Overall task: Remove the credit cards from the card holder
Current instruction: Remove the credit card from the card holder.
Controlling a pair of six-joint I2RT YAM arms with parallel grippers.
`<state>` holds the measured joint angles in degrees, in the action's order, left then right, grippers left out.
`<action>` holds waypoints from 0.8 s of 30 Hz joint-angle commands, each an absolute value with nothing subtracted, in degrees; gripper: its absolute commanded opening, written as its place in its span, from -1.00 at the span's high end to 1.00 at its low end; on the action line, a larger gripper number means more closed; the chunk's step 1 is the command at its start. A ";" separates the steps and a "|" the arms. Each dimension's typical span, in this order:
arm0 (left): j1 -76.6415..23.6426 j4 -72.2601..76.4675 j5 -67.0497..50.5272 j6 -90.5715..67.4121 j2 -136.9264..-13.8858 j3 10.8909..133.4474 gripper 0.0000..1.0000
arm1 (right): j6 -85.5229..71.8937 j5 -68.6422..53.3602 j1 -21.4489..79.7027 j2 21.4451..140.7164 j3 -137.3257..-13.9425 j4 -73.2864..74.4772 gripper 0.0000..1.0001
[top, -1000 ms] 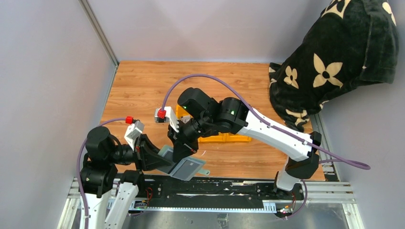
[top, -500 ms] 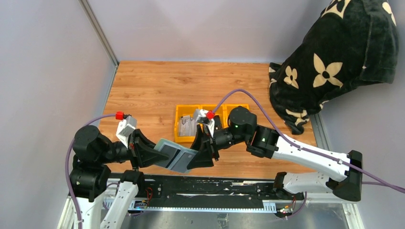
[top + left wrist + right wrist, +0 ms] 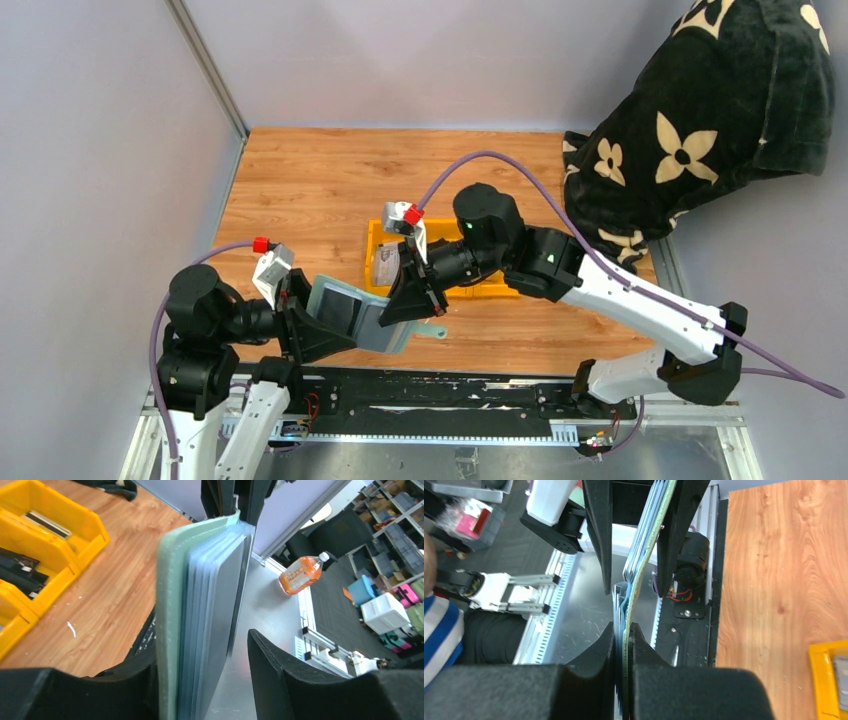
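The sage-green card holder [image 3: 352, 316] hangs above the table's near edge between both grippers. My right gripper [image 3: 408, 300] is shut on its far edge, the fingers pinching the green cover and blue-grey sleeves [image 3: 623, 627]. My left gripper [image 3: 202, 650] is open around the card holder [image 3: 167, 630]: one finger rests against the green cover, and the other finger [image 3: 280, 680] stands apart from it. A grey credit card [image 3: 227, 595] sits in the outermost sleeve. The strap tab [image 3: 435, 332] hangs free. Other grey cards [image 3: 388, 262] lie in the yellow bin.
The yellow three-compartment bin [image 3: 372, 240] stands on the wooden table just behind the grippers, partly under the right arm. It also shows in both wrist views [image 3: 92, 532] [image 3: 824, 660]. A black cloth with cream flowers [image 3: 690, 130] fills the back right corner.
The right arm rose slightly and turned at the card holder's far edge, its jaws staying nearly shut. The left jaws opened. The card holder tilted.
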<state>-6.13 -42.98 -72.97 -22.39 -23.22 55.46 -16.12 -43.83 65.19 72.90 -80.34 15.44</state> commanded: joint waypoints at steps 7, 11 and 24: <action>-6.16 -43.24 -81.01 -22.06 -22.94 51.61 0.10 | 5.42 -42.51 67.13 83.72 -99.75 51.11 1.00; -6.21 -43.24 -82.02 -21.22 -22.62 51.47 0.24 | 6.59 -41.67 67.23 85.56 -102.91 53.80 1.00; -6.23 -43.33 -80.79 -21.25 -19.64 49.43 0.40 | 5.54 -44.07 68.21 86.45 -104.54 50.01 0.99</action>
